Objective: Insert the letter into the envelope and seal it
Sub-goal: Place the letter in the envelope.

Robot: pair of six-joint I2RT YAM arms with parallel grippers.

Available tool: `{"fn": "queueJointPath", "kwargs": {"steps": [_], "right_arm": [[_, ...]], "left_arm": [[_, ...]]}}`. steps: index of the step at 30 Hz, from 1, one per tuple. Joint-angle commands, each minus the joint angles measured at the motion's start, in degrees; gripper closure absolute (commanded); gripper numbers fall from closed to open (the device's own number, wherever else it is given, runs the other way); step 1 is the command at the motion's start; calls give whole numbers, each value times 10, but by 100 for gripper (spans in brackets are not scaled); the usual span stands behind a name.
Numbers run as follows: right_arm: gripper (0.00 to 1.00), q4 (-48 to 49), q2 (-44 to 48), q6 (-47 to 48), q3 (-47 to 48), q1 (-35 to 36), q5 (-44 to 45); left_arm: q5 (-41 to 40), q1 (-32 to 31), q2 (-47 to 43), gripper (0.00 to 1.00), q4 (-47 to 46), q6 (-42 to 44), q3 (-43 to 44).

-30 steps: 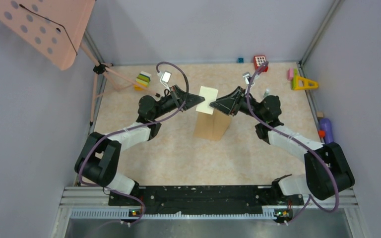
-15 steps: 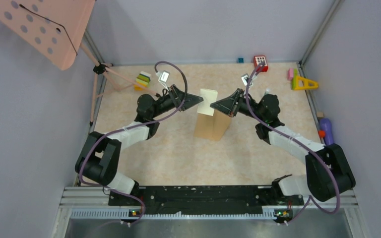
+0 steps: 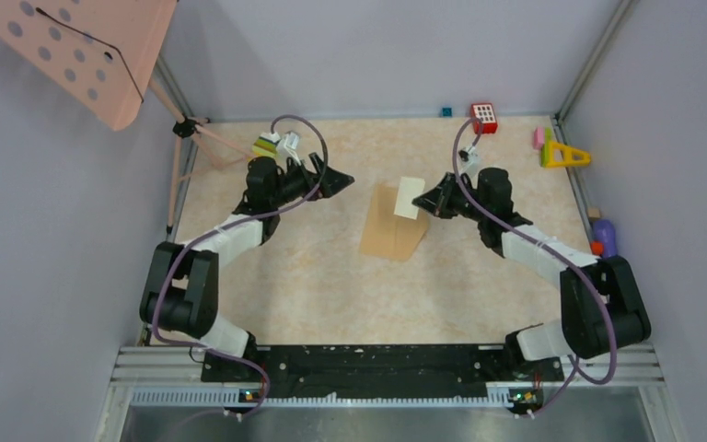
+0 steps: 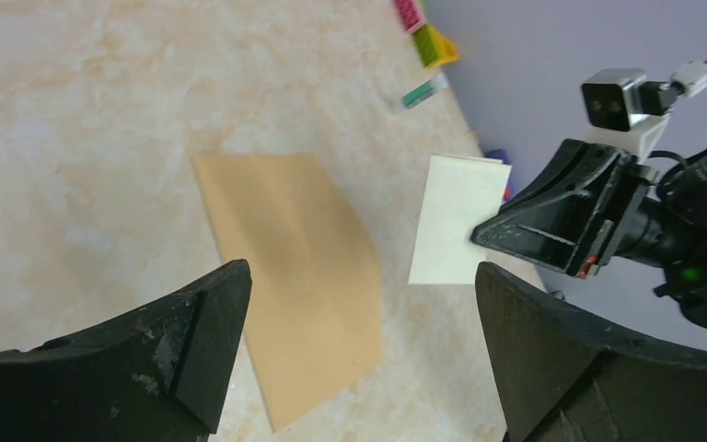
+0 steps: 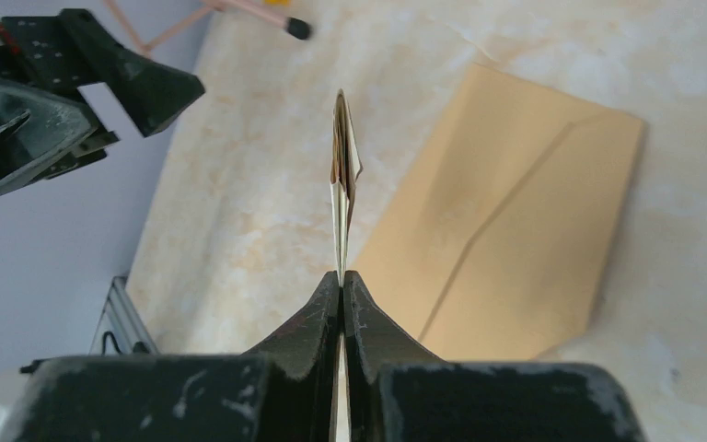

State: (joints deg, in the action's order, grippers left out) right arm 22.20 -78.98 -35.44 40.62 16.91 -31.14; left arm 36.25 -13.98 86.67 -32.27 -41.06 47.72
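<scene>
The letter [image 5: 342, 175] is clamped edge-on between the pressed-together fingers of the right gripper [image 5: 341, 276], with the envelope [image 5: 515, 230] laid flat on the table [image 5: 239, 184] just beneath and beside them. The fingers of the left gripper [image 3: 341, 179] are spread wide with nothing gripped, clear of both papers.

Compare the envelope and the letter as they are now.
Colour: the envelope is tan-brown, the letter pale off-white. Size: the envelope looks larger than the folded letter. Pose: the envelope lies flat on the table, untouched, while the letter is held off the table, pinched at one edge by the right tool. Both are flat paper rectangles.
</scene>
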Motion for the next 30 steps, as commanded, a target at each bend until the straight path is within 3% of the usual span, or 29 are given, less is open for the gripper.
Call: {"fn": "queueJointPath", "kwargs": {"steps": [1,14,30], "right_arm": [[100,-75,-23,45,19,-13,64],[100,-93,-57,6,-1,-12,95],[100,-141,-189,-5,90,-13,43]], "left_arm": [[-34,-5,38,2,49,56,-1],[-45,-52,145,2,44,26,4],[-8,-70,233,2,22,-14,39]]}}
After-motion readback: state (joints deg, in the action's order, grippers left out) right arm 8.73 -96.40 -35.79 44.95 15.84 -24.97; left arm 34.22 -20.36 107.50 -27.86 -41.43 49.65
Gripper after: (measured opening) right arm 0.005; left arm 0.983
